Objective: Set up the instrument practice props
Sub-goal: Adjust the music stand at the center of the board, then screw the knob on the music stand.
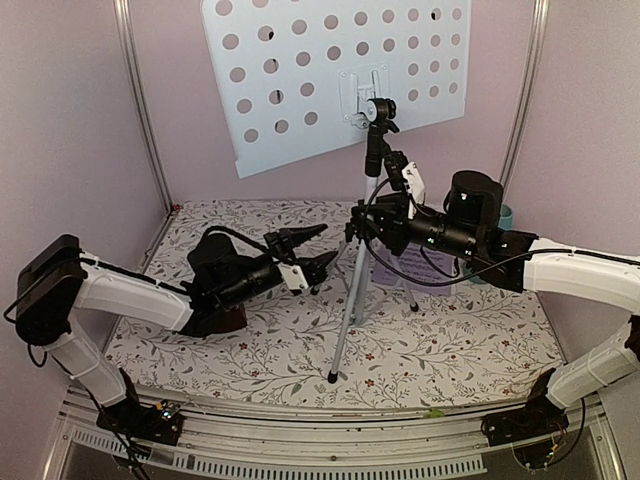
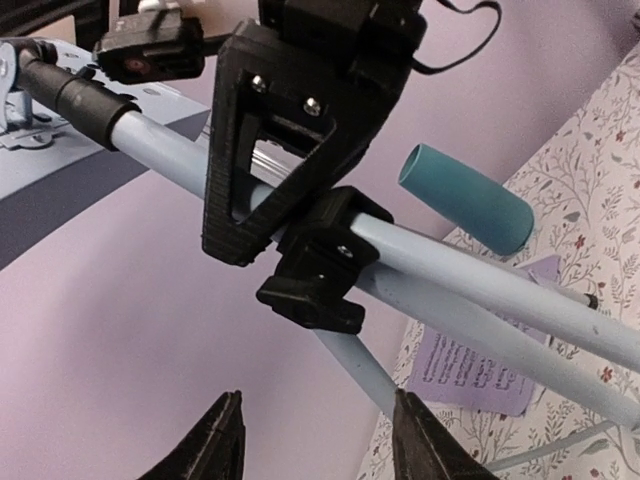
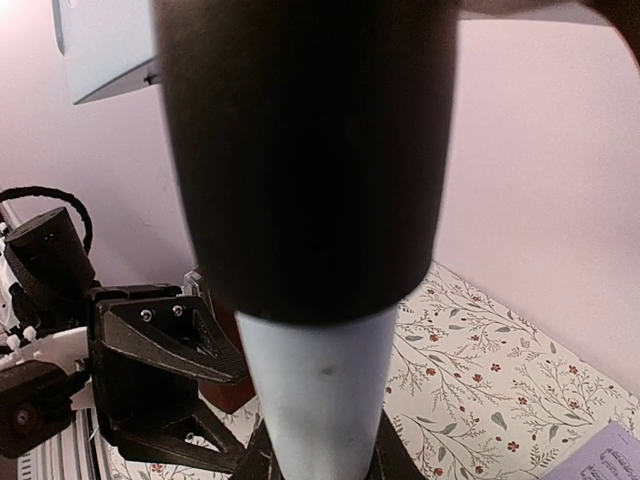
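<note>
The bench [image 1: 450, 350] has walls on three sides, with open room at its front. One stand [image 1: 330, 70] is upright at the middle. The right claw [image 1: 368, 230] pinches its pole. The left claw [image 1: 325, 245], spread, is just left of the legs. Pages [image 1: 425, 265] lie behind, near one cup [image 1: 505, 215], its inside unseen. Perhaps the metronome [image 1: 228, 320] sits under the left arm.
</note>
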Robot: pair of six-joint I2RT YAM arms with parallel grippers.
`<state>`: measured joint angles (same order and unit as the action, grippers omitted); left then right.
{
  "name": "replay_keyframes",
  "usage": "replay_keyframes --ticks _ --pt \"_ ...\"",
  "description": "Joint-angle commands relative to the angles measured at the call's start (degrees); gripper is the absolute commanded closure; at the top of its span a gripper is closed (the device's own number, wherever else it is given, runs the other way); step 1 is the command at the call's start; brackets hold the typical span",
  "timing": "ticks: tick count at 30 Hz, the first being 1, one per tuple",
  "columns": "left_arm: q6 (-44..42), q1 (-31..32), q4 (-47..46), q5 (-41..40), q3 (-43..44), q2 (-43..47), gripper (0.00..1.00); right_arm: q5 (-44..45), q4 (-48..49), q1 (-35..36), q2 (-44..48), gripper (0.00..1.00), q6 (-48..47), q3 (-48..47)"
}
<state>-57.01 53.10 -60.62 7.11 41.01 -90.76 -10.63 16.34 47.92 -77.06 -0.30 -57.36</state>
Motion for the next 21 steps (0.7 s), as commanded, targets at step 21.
replay_keyframes --ticks 21 --pt "-26.94 2.02 -0.05 -4.44 7.50 -5.43 0.50 -5.71 -4.45 0.82 -0.37 1.00 3.99 -0.20"
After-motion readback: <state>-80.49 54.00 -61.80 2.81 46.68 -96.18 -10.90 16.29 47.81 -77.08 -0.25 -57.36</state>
